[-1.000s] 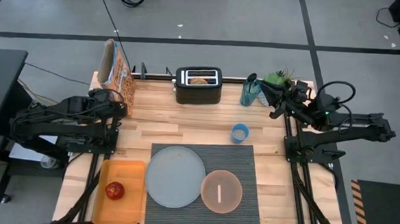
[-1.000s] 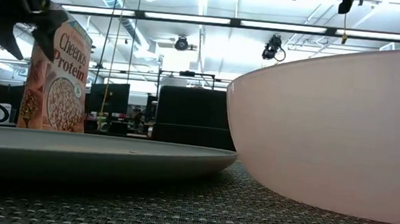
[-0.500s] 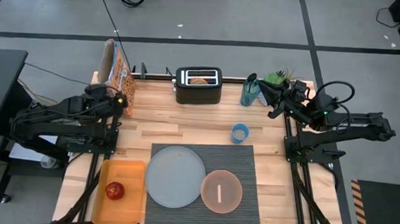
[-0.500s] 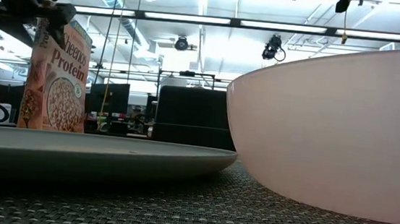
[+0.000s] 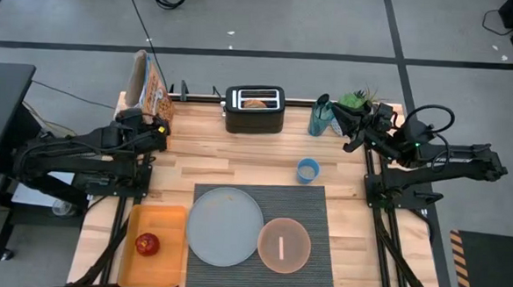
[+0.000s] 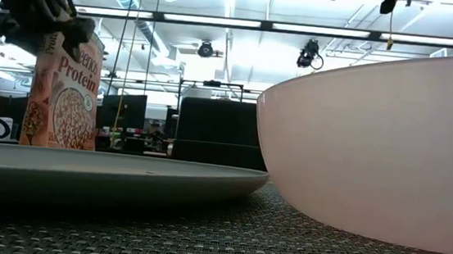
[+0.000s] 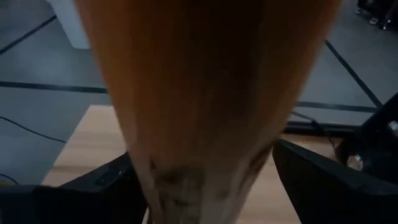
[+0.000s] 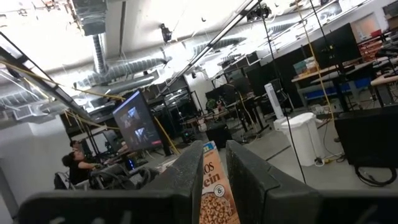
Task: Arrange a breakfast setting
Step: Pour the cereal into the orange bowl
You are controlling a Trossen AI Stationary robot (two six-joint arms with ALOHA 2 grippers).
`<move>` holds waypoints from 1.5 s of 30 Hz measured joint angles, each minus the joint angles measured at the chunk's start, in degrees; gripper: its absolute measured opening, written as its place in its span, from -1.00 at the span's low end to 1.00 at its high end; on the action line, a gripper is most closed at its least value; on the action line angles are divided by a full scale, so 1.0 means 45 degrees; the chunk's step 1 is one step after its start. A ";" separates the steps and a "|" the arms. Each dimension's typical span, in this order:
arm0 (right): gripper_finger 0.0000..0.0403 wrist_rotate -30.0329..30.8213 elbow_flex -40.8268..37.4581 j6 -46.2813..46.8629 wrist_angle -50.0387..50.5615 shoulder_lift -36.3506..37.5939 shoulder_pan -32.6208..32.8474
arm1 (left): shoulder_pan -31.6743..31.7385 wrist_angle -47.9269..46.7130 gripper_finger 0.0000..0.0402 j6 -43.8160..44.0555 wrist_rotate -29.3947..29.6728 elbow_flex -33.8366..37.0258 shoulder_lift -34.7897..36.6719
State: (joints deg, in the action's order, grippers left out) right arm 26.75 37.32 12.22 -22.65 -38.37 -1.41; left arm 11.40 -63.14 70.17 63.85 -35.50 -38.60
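Note:
A cereal box (image 5: 147,87) stands upright at the table's far left corner; it also shows in the low view (image 6: 65,88). My left gripper (image 5: 155,128) is open at its near, upper part (image 6: 48,21), and the orange box (image 7: 205,99) fills the gap between the fingers. A blue-grey plate (image 5: 225,226) and a pink bowl (image 5: 284,245) rest on the dark ribbed mat (image 5: 310,203). A red apple (image 5: 147,243) lies on the orange tray (image 5: 169,222). A bagel (image 5: 256,101) sits in the toaster. My right gripper (image 5: 352,124) is part open and empty at the far right. My left gripper's two fingers (image 7: 99,186) stand on either side of the cereal box's narrow orange side (image 7: 205,155), near its top, coming in at a downward slant. I cannot tell whether they touch it. The box stands on the table.
A black toaster (image 5: 255,110) stands at the far edge. A blue cup (image 5: 307,170), a teal bottle (image 5: 319,117) and a small plant (image 5: 355,99) stand near my right gripper. A small thin object (image 5: 280,247) lies in the bowl. A person (image 8: 74,165) sits beyond the table.
My left gripper has moved toward the table's far edge and closed in on the cereal box, so that the box now sits between its fingers. The box has stayed where it was.

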 joint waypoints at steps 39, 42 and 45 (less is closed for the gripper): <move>-0.62 -0.0603 0.0000 0.0107 0.0010 0.0000 -0.0689 | 0.0005 0.3012 0.47 0.0519 0.0321 0.4107 -0.0001; -0.62 -0.0638 0.0000 0.0369 0.0010 0.0000 -0.0805 | 0.0005 0.3046 0.47 0.0299 0.0438 0.4197 -0.0001; -0.62 -0.0714 0.0000 0.0386 0.0010 0.0000 -0.0831 | 0.0005 0.3040 0.47 0.0257 0.0534 0.4239 -0.0001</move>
State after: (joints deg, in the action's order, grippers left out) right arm 23.54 37.32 13.96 -22.61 -38.37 -5.15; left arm 11.42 -49.46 71.33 66.26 -16.43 -38.61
